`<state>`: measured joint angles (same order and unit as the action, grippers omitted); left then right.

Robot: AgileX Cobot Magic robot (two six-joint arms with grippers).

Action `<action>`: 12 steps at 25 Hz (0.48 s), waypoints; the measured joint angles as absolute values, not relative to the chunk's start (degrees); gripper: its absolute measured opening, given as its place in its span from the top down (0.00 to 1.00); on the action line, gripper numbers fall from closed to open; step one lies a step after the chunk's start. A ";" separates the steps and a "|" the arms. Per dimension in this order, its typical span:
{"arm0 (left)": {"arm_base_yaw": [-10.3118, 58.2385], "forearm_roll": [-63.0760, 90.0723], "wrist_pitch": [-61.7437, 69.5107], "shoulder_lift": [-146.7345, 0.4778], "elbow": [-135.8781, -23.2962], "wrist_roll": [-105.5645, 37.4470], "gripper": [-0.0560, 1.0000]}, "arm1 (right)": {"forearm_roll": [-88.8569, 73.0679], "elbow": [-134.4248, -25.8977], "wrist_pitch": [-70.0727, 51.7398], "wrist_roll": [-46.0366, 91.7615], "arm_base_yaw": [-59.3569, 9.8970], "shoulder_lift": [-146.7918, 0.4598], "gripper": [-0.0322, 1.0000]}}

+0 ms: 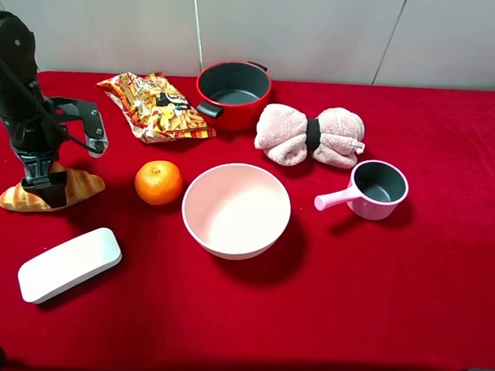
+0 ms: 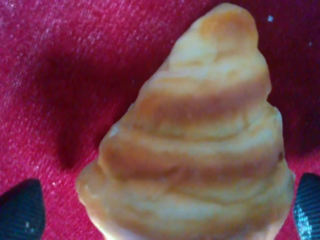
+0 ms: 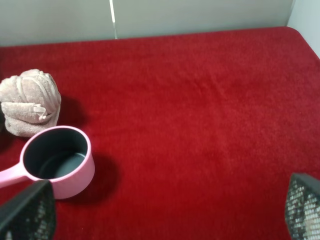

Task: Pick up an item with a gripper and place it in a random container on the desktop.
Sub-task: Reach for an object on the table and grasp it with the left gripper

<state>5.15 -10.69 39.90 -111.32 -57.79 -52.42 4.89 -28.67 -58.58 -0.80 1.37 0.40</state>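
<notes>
Left wrist view: the croissant lies on the red desk between the left jaws, which stand apart, unclamped. It sits far left, beyond the orange from the pink bowl. The right jaws stand part open, high over the desk.

Lighting bright, even; sharpness mixed.
High view sharp: soft shadows fall rightward and toward the camera from the bowl and saucepan onto the red cloth. Left wrist view blurred, croissant too close, grainy, with a dark shadow beside it. Right wrist view clear, but the fingertips sit out of focus at the frame's corners.
</notes>
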 joint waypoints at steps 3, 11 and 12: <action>5.15 -10.82 39.90 -111.32 -57.69 -52.76 0.01 | 4.89 -28.67 -58.58 -0.80 1.37 0.40 0.30; 5.15 -10.98 37.63 -111.32 -54.32 -53.42 0.01 | 4.89 -28.67 -58.58 -0.80 1.37 0.40 0.30; 5.15 -10.98 37.02 -111.32 -53.79 -53.46 0.01 | 4.89 -28.67 -58.58 -0.80 1.37 0.40 0.30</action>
<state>5.15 -10.98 37.02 -111.32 -53.79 -53.46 4.89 -28.67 -58.58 -0.80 1.37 0.40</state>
